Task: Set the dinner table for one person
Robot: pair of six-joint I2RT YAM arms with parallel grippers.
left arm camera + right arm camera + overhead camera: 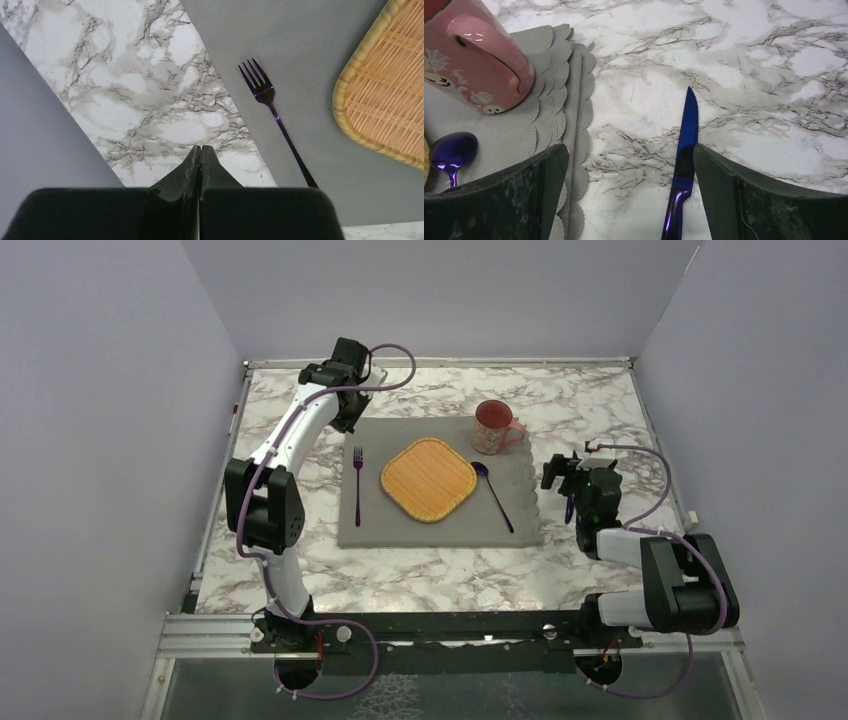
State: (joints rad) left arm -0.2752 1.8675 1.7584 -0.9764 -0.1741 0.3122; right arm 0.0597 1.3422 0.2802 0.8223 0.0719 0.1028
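On the marble dinner table (430, 575) lies a grey placemat (440, 525) bearing a woven orange plate (428, 479). A purple fork (357, 483) lies left of the plate, a purple spoon (492, 495) right of it, and a pink mug (493, 426) stands at the back right. A blue knife (685, 155) lies on bare marble right of the mat. My right gripper (629, 150) is open low over it, the blade beside the right finger. My left gripper (201, 148) is shut and holds nothing, above the marble left of the fork (272, 107).
Grey walls close in the table on the left, back and right. The mat's scalloped right edge (559, 80) is folded over beside the mug (474, 65). The arm bases sit on a black rail (450, 630) at the near edge.
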